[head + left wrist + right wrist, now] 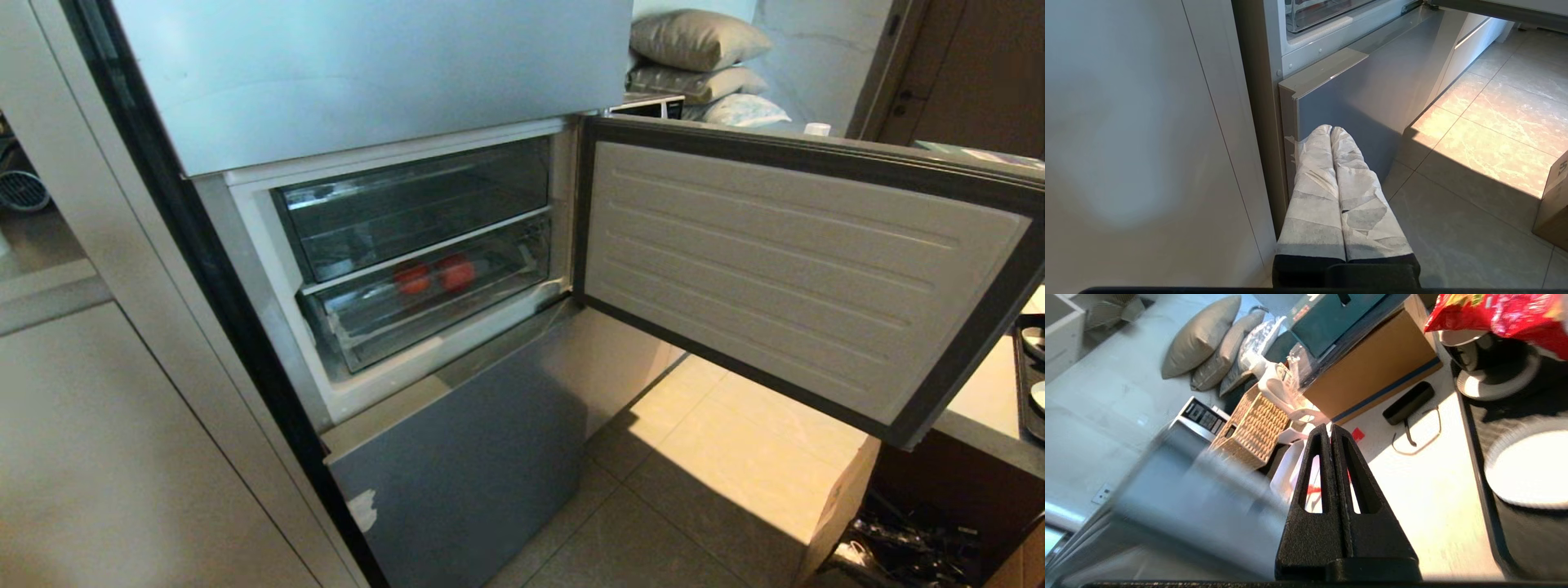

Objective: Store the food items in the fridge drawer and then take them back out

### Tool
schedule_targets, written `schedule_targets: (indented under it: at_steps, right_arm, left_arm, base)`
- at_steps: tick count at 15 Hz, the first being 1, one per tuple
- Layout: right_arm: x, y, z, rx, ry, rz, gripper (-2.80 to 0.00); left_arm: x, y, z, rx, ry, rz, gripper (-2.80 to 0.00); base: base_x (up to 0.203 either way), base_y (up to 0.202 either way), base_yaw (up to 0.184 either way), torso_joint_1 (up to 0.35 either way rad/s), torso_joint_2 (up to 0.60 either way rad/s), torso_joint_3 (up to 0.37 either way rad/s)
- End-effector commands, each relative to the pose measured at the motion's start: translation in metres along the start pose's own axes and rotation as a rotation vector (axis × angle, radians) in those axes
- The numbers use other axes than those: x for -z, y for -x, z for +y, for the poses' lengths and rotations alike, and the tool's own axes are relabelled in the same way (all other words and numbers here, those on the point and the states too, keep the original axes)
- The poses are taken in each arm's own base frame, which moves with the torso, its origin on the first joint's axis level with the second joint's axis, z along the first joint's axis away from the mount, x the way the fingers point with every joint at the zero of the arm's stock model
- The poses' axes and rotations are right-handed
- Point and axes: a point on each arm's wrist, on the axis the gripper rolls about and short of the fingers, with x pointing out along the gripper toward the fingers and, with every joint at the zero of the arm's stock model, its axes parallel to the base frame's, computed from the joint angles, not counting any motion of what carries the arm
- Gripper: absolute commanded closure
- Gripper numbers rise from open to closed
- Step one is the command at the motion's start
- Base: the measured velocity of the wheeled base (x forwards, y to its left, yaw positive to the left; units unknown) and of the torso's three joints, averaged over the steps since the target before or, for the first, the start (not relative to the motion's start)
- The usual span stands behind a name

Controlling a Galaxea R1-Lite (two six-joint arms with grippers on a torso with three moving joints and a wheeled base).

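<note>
Two food items (434,276), red, side by side inside lower fridge drawer (424,314), drawer pushed in, fridge door (796,269) open. Left gripper (1331,130): closed, empty, low beside fridge base. Right gripper (1329,430): closed, empty, over counter (1425,486), well apart from fruit.

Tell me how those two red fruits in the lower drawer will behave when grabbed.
The red fruits look round and smooth, so they will probably roll on the lower drawer if nudged. They may slip from a loose pinch. They seem firm, likely light.
</note>
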Motion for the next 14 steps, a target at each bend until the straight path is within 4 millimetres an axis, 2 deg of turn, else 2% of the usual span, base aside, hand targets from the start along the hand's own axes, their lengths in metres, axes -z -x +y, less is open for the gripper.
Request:
schedule_targets:
  at_steps: [1,4,8,14]
  right_arm:
    - [0.007,-0.037,-0.019,0.005,-0.025,0.049,0.0]
    - [-0.001,-0.053,-0.012,-0.129,-0.103,0.15,0.0]
    - [-0.004,-0.057,-0.011,-0.187,-0.234,0.372,0.0]
    - [-0.018,-0.069,-0.007,-0.244,-0.354,0.49,0.0]
  left_arm:
    - [0.0,0.0,0.0,-0.001,0.0,-0.002,0.0]
    - [0.0,0.0,0.0,-0.001,0.0,-0.002,0.0]
    - [0.0,0.0,0.0,-0.001,0.0,-0.002,0.0]
    - [0.0,0.0,0.0,-0.001,0.0,-0.003,0.0]
  base:
    - [0.0,0.0,0.0,0.0,0.0,0.0]
    - [0.0,0.0,0.0,0.0,0.0,0.0]
    - [0.0,0.0,0.0,0.0,0.0,0.0]
    - [0.0,0.0,0.0,0.0,0.0,0.0]
